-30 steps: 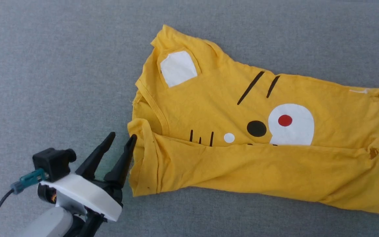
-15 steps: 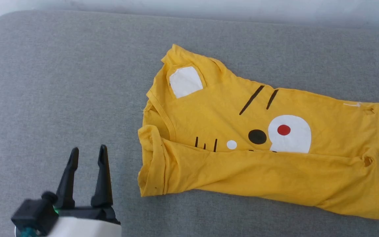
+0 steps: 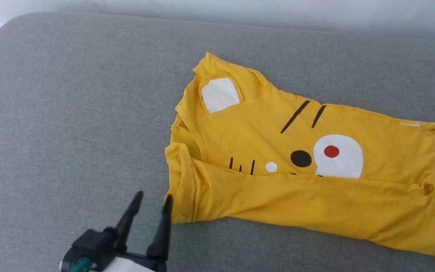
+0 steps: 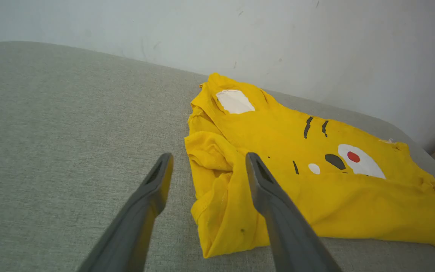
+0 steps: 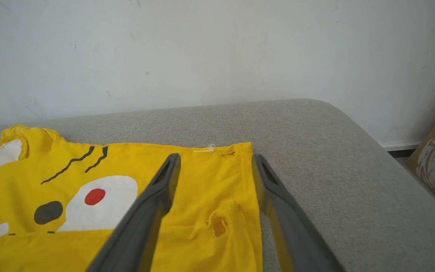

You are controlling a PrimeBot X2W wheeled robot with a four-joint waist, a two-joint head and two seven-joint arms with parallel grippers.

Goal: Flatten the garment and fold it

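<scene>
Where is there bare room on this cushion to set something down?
Widest bare patch: grey upholstered cushion left of the small yellow cotton T-shirt, back to the pale wall; a narrower strip behind the shirt. Crowded: the shirt's left edge at the left end effector, its right hem at the right end effector.

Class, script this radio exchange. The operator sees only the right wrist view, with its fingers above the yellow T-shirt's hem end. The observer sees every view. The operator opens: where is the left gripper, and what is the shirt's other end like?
Observer: The left gripper is open at the garment's collar end, by its near corner.
Operator: Is it holding any cloth?
Observer: No. The head view shows grey cushion between its fingers.
Operator: Is that end lying flat?
Observer: No. In the left wrist view the sleeve there is bunched into a rumpled roll.
</scene>
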